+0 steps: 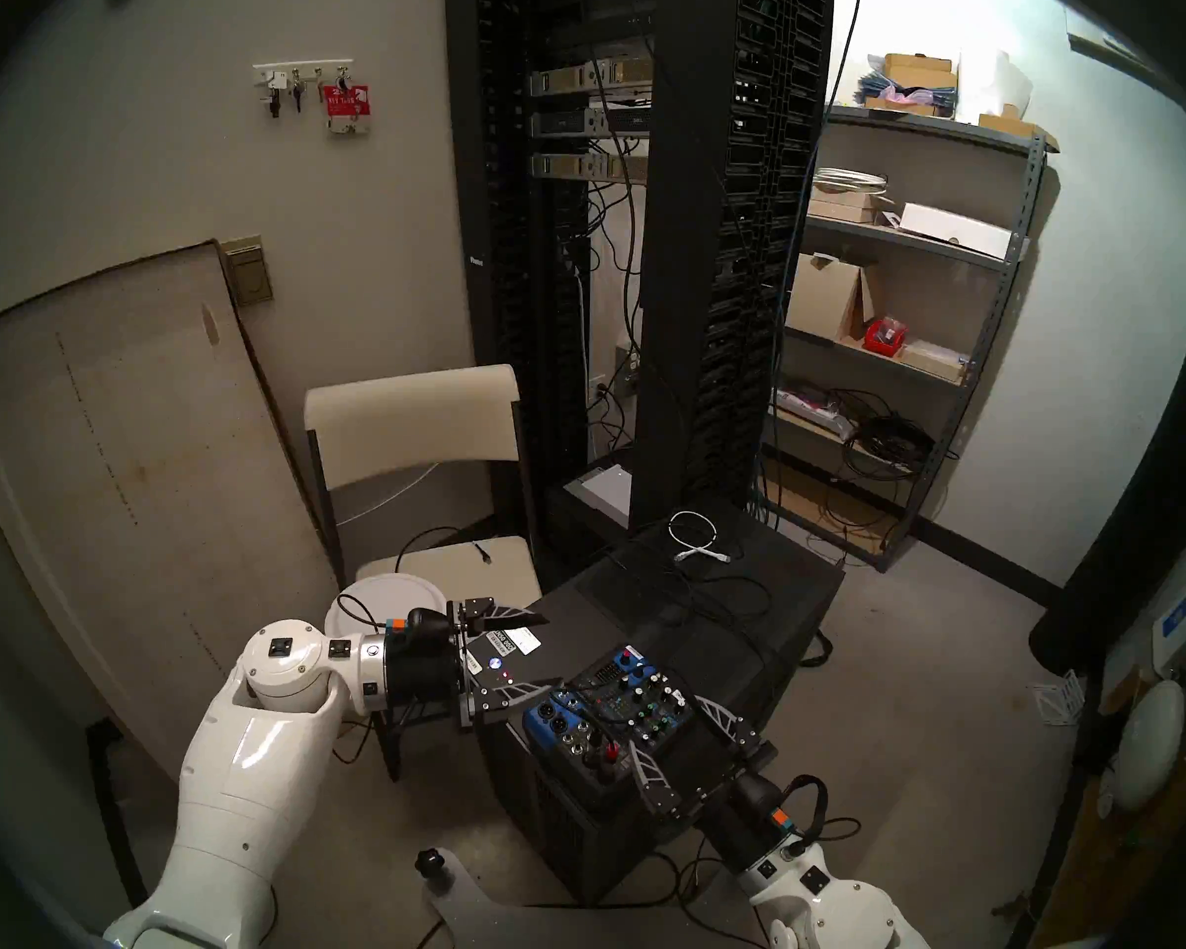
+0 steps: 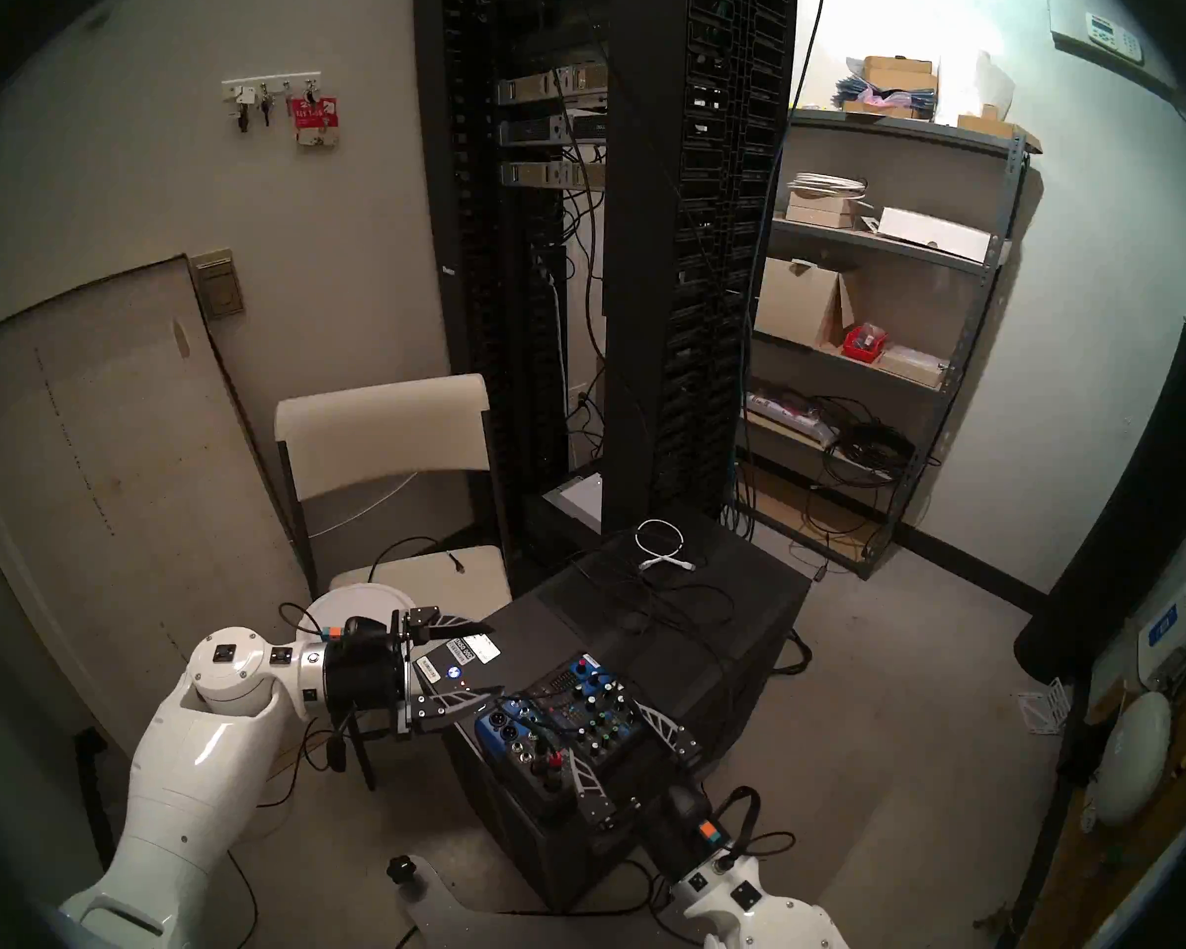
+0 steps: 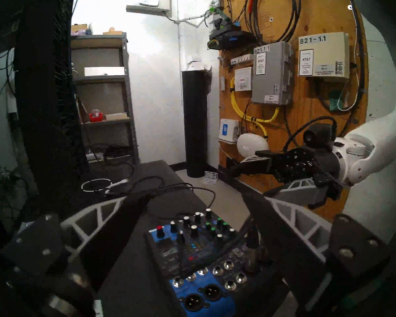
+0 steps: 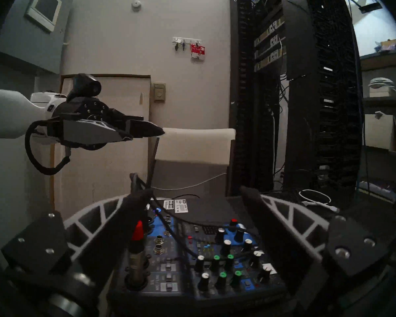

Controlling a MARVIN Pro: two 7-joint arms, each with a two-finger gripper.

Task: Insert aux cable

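Aux cable: we see its silver jack plug with the red band (image 4: 136, 248) standing upright in a socket at the near left corner of the audio mixer (image 4: 199, 259); its thin black cord runs up and away across the mixer's top.
Left pincer (image 1: 518, 653): we see its jaws spread wide and empty, level, just left of the mixer and apart from it.
Right pincer (image 1: 679, 739): we see it wide and empty too, one finger (image 4: 114, 229) just beside the plug, the other on the far side of the knobs.
Mixer: it sits on a black cabinet (image 1: 727, 605).
Coiled white cable (image 1: 694, 535): we find it at the cabinet's far end, well apart.
Chair (image 1: 412, 413): it stands behind the left pincer.
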